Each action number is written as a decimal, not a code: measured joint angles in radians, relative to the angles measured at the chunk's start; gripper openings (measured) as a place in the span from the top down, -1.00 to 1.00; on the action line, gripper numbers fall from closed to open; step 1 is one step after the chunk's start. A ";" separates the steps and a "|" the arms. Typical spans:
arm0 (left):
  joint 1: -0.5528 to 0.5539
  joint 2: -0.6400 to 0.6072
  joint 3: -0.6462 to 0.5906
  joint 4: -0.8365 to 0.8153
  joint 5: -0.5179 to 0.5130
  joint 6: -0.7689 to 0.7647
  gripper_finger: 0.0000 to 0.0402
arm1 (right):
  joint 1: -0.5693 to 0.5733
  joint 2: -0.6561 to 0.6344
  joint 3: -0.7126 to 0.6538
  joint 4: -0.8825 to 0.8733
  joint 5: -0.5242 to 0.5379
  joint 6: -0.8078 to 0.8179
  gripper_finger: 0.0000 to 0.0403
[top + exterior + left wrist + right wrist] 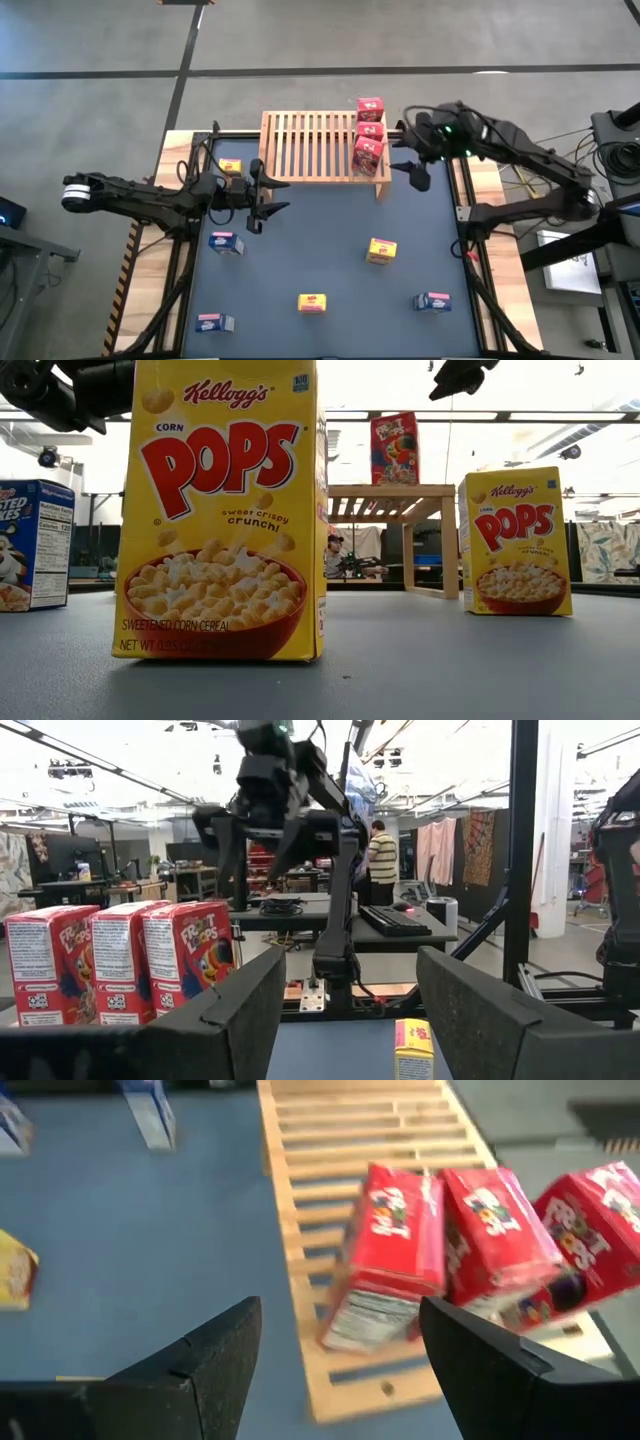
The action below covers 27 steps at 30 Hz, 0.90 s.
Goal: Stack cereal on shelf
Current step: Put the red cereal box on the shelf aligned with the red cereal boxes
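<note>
Three red Froot Loops boxes stand on the shelf; six boxes are scattered over the tabletop.

The left gripper (262,205) hovers over the dark tabletop (330,240) just off the shelf's left front corner, jaws parted and empty, with a yellow box (230,168) close behind it. Blue boxes (226,242) (214,323) lie nearby; one reads "Frosted." Yellow boxes (312,303) (381,251) read "Kellogg's Corn Pops, sweet crispy crunch!" The wooden slatted shelf (310,145) carries the red boxes (368,130) in a row at its right end. A third blue box (432,301) lies front right. The right gripper (417,172) hangs just beside the red row, jaws apart, holding nothing.
</note>
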<state>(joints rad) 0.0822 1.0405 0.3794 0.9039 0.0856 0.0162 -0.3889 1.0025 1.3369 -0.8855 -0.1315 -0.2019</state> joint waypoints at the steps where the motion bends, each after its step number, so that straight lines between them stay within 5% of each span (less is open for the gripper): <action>1: 0.000 0.000 0.000 0.000 0.000 0.000 -0.04 | 0.007 -0.027 -0.042 0.037 0.000 0.008 -0.29; 13: 0.000 0.000 0.000 0.001 -0.028 0.000 -0.04 | 0.110 -0.169 -0.407 0.402 -0.002 0.079 -0.35; 27: 0.000 0.000 0.000 -0.004 -0.028 0.001 -0.04 | 0.127 -0.120 -0.554 0.593 0.080 0.127 -0.28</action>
<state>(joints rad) 0.0826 1.0405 0.3794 0.9001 0.0574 0.0168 -0.2615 0.8827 0.7834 -0.2924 -0.0519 -0.0750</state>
